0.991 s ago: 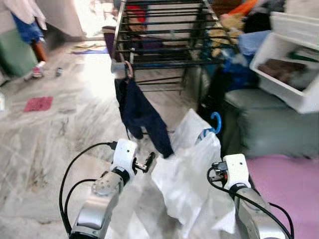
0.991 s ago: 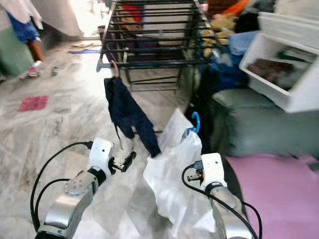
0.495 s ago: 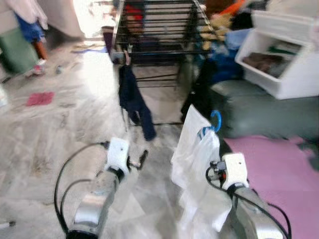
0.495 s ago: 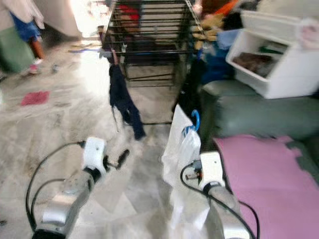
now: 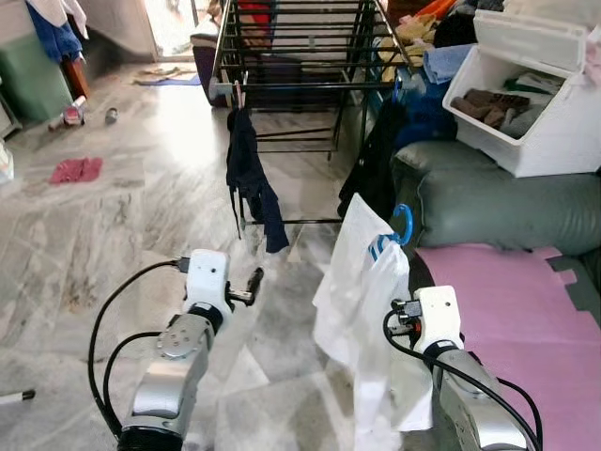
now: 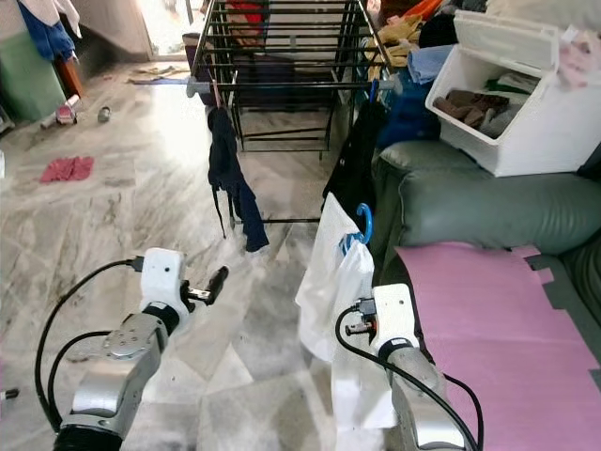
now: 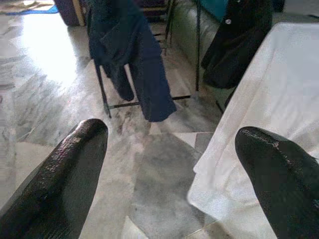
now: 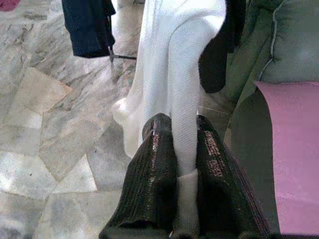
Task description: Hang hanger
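Now farther back from the black metal drying rack (image 5: 300, 47) at top centre, so more approach needed: right pincer (image 8: 184, 149) clamped on white cloth garment (image 5: 371, 310) with blue plastic hanger (image 5: 402, 225) at centre right, left pincer (image 7: 169, 164) gaping empty.

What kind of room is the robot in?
Probably a laundry corner of someone's home. There's a black drying rack with a dark garment hanging from it, a white bin of folded clothes, and a marble floor.
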You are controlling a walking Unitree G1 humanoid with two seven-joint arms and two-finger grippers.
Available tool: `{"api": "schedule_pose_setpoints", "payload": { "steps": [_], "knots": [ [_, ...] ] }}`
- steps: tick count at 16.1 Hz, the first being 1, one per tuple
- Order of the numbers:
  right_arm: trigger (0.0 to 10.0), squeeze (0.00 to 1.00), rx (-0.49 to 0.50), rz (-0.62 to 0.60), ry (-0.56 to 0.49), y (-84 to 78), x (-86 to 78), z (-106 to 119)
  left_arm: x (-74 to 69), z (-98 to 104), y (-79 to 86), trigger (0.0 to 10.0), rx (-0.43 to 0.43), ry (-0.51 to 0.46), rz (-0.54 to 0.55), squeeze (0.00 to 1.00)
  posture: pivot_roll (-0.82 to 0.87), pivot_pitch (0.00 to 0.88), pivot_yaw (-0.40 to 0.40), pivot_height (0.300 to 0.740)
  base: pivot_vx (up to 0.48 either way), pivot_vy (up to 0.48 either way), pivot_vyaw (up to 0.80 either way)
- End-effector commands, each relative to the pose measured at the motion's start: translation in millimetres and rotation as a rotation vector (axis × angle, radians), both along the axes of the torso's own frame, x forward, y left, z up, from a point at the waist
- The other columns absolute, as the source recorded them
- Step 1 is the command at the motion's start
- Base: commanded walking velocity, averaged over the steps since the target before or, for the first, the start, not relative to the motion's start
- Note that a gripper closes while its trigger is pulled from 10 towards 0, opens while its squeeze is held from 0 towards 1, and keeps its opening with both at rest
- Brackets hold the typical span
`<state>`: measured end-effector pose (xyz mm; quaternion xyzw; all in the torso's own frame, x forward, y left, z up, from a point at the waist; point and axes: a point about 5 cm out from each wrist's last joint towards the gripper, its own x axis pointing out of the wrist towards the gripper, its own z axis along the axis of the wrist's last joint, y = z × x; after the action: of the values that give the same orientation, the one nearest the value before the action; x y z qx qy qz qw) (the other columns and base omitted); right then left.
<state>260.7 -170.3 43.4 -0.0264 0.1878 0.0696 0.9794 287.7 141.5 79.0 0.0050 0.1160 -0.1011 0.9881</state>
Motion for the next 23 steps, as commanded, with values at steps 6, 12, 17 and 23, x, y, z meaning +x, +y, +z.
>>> {"api": "schedule_pose_setpoints", "payload": {
  "steps": [6, 12, 17, 23],
  "knots": [
    [10.0, 0.0, -0.001, -0.034, -0.051, -2.6, 5.9, 6.8, 2.0, -1.0, -2.1, 10.0, -0.014, 0.026, -0.005, 0.0, -0.02, 0.0, -0.024, 0.74, 0.0, 0.309, 0.0],
    [10.0, 0.0, -0.004, -0.064, -0.057, -3.9, 7.2, 6.8, -1.1, -7.5, -3.3, 10.0, 0.001, 0.061, -0.029, 0.0, -0.01, 0.0, -0.027, 0.74, 0.0, 0.48, 0.0],
    [10.0, 0.0, 0.03, -0.126, -0.069, -9.1, 8.0, 7.9, -5.0, -10.5, 0.1, 10.0, 0.01, 0.078, -0.038, 0.0, 0.0, 0.0, -0.026, 0.74, 0.0, 0.479, 0.0],
    [10.0, 0.0, 0.027, -0.148, -0.076, -5.6, 14.9, 10.9, -2.2, -1.3, -8.9, 10.0, -0.017, 0.032, -0.093, 0.0, 0.0, 0.0, -0.027, 0.74, 0.0, 0.316, 0.0]
  ]
}}
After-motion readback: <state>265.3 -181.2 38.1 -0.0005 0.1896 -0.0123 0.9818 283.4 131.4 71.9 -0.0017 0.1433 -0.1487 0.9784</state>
